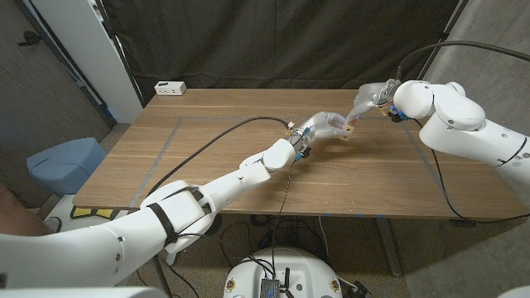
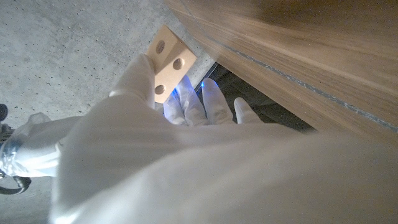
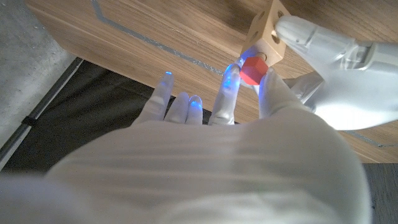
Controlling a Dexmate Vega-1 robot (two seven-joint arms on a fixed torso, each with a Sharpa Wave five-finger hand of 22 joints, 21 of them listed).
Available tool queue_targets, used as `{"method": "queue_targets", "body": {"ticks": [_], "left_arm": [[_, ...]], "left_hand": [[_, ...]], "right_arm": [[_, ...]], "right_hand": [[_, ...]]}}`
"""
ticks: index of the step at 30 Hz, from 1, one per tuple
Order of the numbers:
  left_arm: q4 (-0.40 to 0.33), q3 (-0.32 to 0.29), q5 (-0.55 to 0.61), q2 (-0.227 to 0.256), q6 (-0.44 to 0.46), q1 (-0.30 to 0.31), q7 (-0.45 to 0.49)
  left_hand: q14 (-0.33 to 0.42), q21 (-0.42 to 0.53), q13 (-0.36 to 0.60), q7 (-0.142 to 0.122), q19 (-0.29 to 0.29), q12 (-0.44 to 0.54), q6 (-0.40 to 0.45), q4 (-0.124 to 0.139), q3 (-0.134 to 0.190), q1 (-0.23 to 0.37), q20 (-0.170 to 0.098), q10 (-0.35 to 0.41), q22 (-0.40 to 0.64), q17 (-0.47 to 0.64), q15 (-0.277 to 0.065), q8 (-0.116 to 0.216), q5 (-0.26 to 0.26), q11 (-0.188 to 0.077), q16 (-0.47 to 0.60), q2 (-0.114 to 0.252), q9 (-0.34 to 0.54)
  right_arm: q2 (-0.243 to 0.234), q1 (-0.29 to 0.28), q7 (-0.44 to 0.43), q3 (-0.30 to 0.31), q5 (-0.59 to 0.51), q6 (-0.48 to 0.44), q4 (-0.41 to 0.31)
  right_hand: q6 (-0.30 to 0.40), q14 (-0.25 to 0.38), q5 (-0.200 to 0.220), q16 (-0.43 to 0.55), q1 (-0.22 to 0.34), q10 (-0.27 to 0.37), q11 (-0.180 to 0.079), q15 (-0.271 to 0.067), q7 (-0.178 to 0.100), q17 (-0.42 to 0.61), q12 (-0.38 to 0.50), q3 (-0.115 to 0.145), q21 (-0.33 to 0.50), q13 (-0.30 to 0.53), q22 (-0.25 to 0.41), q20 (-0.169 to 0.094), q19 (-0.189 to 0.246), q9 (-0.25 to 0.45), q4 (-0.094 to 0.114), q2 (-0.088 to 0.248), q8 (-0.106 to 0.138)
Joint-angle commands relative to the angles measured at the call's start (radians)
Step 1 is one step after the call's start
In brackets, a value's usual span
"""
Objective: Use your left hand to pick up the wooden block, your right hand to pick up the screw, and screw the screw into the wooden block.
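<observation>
Your left hand (image 1: pixel 325 126) holds the wooden block (image 3: pixel 267 31) up over the table (image 1: pixel 207 165), fingers closed around it. Your right hand (image 1: pixel 370 99) pinches the red-headed screw (image 3: pixel 253 70) against the block's face. Keep the block still, screw square to the hole, twist in small turns

Even, diffuse overhead light on the wooden table (image 1: pixel 207 165) in the head view; black backdrop at 12 o'clock stays dark. Wrist views: near hand backs soft, overexposed, out of focus from 6 o'clock; blue glow on fingertips (image 3: pixel 231 73); table grain visible.
</observation>
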Motion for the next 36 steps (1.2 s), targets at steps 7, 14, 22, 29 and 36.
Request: {"method": "queue_targets", "body": {"ticks": [7,14,22,29,36], "left_arm": [[0.035,0.001,-0.008,-0.011,-0.016,-0.013,-0.006],[0.056,0.002,-0.01,-0.016,-0.031,-0.02,-0.004],[0.08,0.008,-0.002,-0.021,-0.053,-0.029,0.007],[0.088,0.01,0.001,-0.022,-0.062,-0.033,0.009],[0.084,0.01,0.0,-0.02,-0.063,-0.033,0.006]], "left_hand": [[0.008,0.002,0.028,-0.06,0.0,0.053,0.184,0.006,0.003,0.011,0.001,0.082,0.002,0.003,-0.089,0.024,0.0,-0.07,0.008,0.025,0.003],[0.006,0.001,0.029,-0.059,-0.001,0.052,0.181,0.007,0.004,0.011,0.002,0.079,0.002,0.003,-0.087,0.023,-0.001,-0.069,0.007,0.027,0.002],[0.008,0.001,0.028,-0.06,-0.001,0.052,0.187,0.005,0.003,0.012,0.0,0.08,0.002,0.001,-0.09,0.024,-0.002,-0.07,0.006,0.023,0.002],[0.009,0.001,0.026,-0.06,-0.001,0.052,0.188,0.005,0.003,0.013,0.0,0.084,0.002,0.001,-0.09,0.025,-0.004,-0.069,0.006,0.023,0.002],[0.009,0.001,0.026,-0.06,-0.001,0.052,0.19,0.005,0.003,0.014,-0.001,0.086,0.002,0.001,-0.09,0.025,-0.006,-0.069,0.007,0.024,0.001]], "right_arm": [[0.023,0.02,-0.007,-0.03,-0.023,-0.021,0.023],[0.035,0.033,-0.001,-0.048,-0.041,-0.03,0.032],[0.046,0.045,0.007,-0.066,-0.072,-0.041,0.035],[0.056,0.053,0.019,-0.08,-0.103,-0.053,0.036],[0.06,0.05,0.023,-0.084,-0.129,-0.062,0.032]], "right_hand": [[0.061,0.03,-0.004,0.012,-0.028,0.045,-0.01,-0.009,0.005,0.001,0.01,-0.001,0.005,-0.001,0.002,-0.01,0.026,-0.006,0.01,0.011,0.018],[0.097,0.049,-0.005,0.016,-0.044,0.069,-0.012,-0.014,0.001,0.001,0.013,-0.008,0.004,-0.003,0.002,-0.012,0.032,-0.01,0.012,0.015,0.024],[0.133,0.066,-0.005,0.018,-0.059,0.099,-0.012,-0.022,0.002,0.0,0.017,-0.014,0.004,-0.004,0.002,-0.016,0.041,-0.013,0.013,0.018,0.031],[0.203,0.085,-0.005,0.02,-0.073,0.127,-0.021,-0.036,-0.002,-0.002,0.017,-0.02,0.005,-0.007,0.002,-0.022,0.053,-0.018,0.01,0.023,0.046],[0.24,0.1,-0.004,0.022,-0.08,0.151,-0.029,-0.045,-0.003,-0.002,0.018,-0.024,0.004,-0.008,0.002,-0.026,0.059,-0.02,0.007,0.029,0.053]]}}
